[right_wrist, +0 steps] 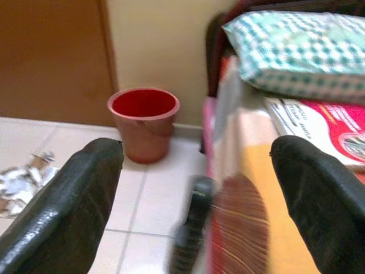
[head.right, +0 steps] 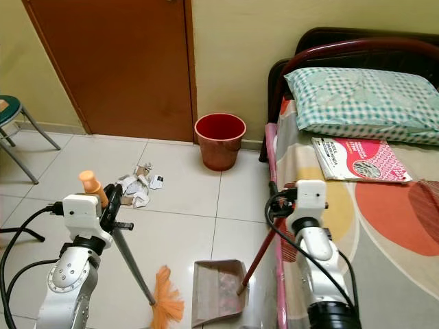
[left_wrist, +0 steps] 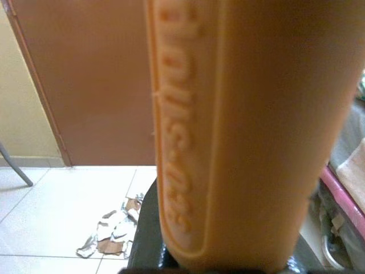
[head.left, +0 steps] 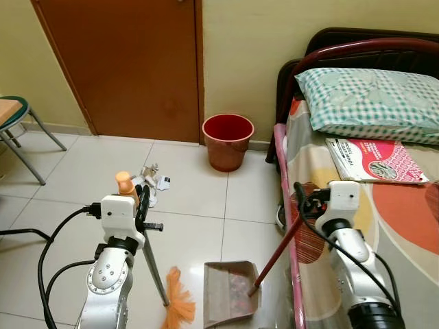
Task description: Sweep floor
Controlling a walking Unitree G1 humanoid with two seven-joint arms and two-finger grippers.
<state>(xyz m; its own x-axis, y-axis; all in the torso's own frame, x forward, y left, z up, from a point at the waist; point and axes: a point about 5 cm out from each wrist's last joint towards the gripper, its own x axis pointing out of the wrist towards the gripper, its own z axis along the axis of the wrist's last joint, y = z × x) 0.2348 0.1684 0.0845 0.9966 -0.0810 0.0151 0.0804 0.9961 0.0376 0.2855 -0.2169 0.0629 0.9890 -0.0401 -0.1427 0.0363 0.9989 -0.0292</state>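
On the pale tiled floor (head.left: pixel 192 199) near the brown door lies a small heap of torn paper scraps (head.left: pixel 152 179). The left end effector (head.left: pixel 140 205) is closed around the orange-capped handle of an orange-bristled broom (head.left: pixel 180 307). Beside its bristles rests a brown plastic dustpan (head.left: pixel 230 291), its long red handle leaning up between the widely spread fingers of the right end effector (right_wrist: pixel 197 188). A red plastic bucket (head.left: pixel 228 140) stands by the wall, next to the bed (head.left: pixel 384 199).

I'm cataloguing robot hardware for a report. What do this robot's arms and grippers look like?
Both arms are silver metal with rounded joints. A white boxy wrist module tops the left arm and the right arm. Black cables loop from each wrist. The left gripper and right gripper have long, glossy black fingers with rounded tips.
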